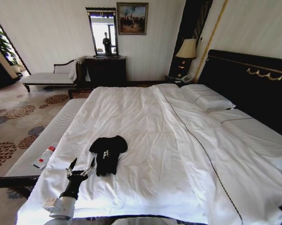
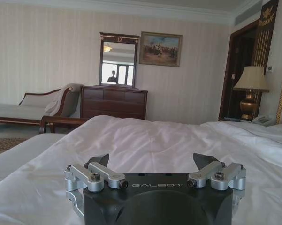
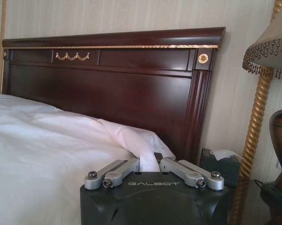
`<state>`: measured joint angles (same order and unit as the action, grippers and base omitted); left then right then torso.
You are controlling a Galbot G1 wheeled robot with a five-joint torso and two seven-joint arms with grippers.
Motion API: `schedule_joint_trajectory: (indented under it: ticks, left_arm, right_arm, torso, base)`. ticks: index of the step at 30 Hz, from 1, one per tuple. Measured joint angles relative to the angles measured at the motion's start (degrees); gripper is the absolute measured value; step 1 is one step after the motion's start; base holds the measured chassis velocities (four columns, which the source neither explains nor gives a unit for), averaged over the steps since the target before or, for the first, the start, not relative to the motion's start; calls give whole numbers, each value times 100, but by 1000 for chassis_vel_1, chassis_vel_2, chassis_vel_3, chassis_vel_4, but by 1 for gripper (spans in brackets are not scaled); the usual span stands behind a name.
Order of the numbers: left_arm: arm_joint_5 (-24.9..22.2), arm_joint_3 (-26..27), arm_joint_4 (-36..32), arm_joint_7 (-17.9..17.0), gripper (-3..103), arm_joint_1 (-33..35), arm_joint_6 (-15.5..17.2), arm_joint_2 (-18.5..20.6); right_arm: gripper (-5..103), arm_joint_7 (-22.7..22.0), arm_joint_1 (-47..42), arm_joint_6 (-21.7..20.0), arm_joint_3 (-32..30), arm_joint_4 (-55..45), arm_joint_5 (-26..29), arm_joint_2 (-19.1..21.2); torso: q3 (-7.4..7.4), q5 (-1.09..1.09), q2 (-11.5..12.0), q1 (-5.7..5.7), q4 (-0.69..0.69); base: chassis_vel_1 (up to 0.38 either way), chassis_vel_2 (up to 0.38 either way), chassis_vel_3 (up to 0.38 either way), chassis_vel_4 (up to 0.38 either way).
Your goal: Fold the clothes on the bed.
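Lying spread out: soft black clothes (image 1: pixel 107 153) on smooth white bed (image 1: pixel 178 154) | left gripper (image 1: pixel 80 168) beside, fingers wide | right gripper (image 3: pixel 150 161) fingers narrow.

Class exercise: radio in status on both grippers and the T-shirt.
Left gripper open, beside black T-shirt. T-shirt spread out on bed. Right gripper shut, near headboard.

I see pale striped walls, a dark wooden dresser (image 1: pixel 105 70) under a framed mirror (image 1: pixel 102 32), a gilt-framed painting (image 1: pixel 132 18), a cream-shaded brass lamp (image 1: pixel 186 50), a pale chaise (image 1: pixel 49 77) and floral patterned carpet (image 1: pixel 14 126).
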<state>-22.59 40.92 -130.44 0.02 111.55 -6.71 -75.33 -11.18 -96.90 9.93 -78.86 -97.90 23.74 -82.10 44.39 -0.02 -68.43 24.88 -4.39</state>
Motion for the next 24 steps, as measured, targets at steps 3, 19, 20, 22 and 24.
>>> schedule_joint_trajectory:
  ticks: [3, 19, 20, 22, 24]
  left_arm:
    - [0, 26, -4, -4, 100, 29, -1, 15]
    - [-28, 46, 58, -13, 100, -16, -35, -46]
    - [-33, 48, 65, -13, 100, -18, -36, -37]
    - [-38, 49, 66, -13, 100, -25, -36, -34]
    - [-39, 49, 66, -13, 100, -25, -36, -36]
  right_arm:
    - [-1, 0, 29, 48, -17, 88, 167, 49]
    - [50, 27, -70, 121, -195, 179, 373, 137]
    - [56, 32, -82, 122, -201, 174, 377, 126]
    - [66, 46, -128, 121, -198, 147, 393, 93]
    - [66, 52, -142, 122, -193, 132, 396, 83]
  torso:
    - [0, -1, 0, 0, 0]
    - [0, -3, -1, -1, -4]
    - [0, -3, -1, -1, -4]
    - [0, -2, -1, -1, -3]
    - [-1, -2, -1, -1, -4]
  base:
    - [0, 0, 0, 0]
    - [0, 0, 0, 0]
    - [0, 0, 0, 0]
    - [0, 0, 0, 0]
    - [0, 0, 0, 0]
